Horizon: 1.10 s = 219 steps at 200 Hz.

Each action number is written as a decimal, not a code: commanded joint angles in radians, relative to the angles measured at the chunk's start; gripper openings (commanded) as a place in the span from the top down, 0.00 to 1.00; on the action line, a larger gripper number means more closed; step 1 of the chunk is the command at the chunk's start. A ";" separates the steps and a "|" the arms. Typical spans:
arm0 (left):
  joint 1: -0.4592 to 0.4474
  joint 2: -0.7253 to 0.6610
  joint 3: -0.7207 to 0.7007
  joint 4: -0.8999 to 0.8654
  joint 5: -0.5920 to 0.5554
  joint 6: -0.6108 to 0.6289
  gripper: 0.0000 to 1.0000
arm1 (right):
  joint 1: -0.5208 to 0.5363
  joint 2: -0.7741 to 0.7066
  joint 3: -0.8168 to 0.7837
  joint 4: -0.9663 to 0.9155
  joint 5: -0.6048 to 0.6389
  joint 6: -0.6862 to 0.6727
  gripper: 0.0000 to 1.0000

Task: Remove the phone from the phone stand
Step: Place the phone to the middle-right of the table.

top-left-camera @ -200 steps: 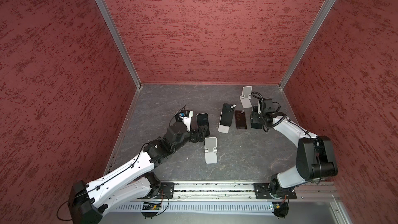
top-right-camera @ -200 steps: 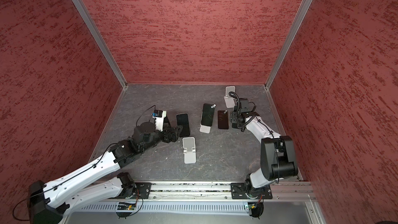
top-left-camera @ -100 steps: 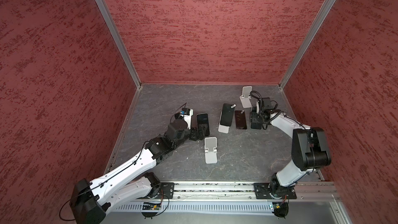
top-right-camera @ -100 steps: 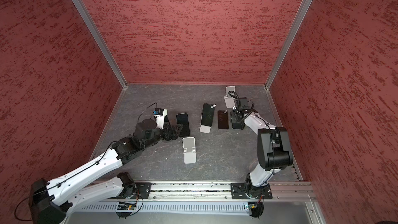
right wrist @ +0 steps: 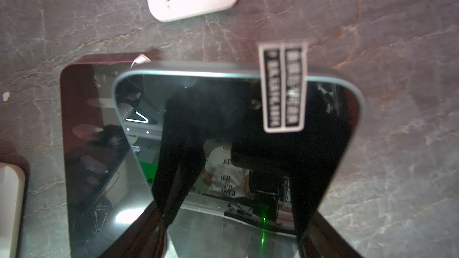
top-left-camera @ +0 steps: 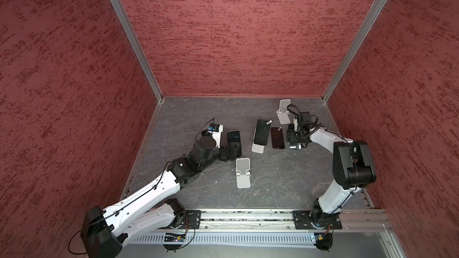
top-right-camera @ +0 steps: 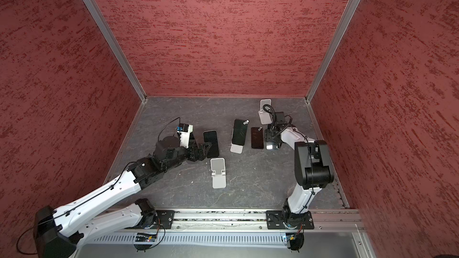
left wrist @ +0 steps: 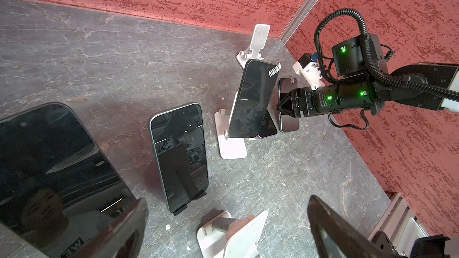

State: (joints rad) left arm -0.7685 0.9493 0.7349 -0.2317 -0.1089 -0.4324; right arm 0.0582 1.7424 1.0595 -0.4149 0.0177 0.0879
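Top views, both of them, show the metal rail closest to me, with the left arm and the right arm fixed on it. A bit past the rail, an empty stand sits alone on the grey floor.

Just behind that stand is the left gripper. Its two fingers are spread wide apart and they hold nothing. A black phone is just beside them. In the left wrist view two little black feet stick out under that phone's near end. The same view shows a glossy phone too, right beside one finger. The arm hides it in both top views.

Further back and toward the right arm, three phones sit in a row. The first one, the propped phone, leans tilted up on a white stand. Next to it a dark red phone lies flat on the floor. Next comes the silver-edged phone. The right gripper has it pinched by its two long sides. In the right wrist view its edge covers part of the dark red phone. A small sticker sits on its far end. I cannot tell if this phone touches the floor.

Behind the right gripper the back stand, empty too, stands near the back corner, by the red wall.
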 commanded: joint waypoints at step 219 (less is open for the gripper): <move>0.006 0.005 0.014 0.029 0.015 0.014 0.01 | -0.034 0.167 0.102 0.007 -0.068 -0.031 0.31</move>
State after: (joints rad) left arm -0.7685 0.9649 0.7349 -0.2161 -0.0841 -0.4320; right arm 0.0307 1.8759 1.1439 -0.4145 -0.0345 0.0692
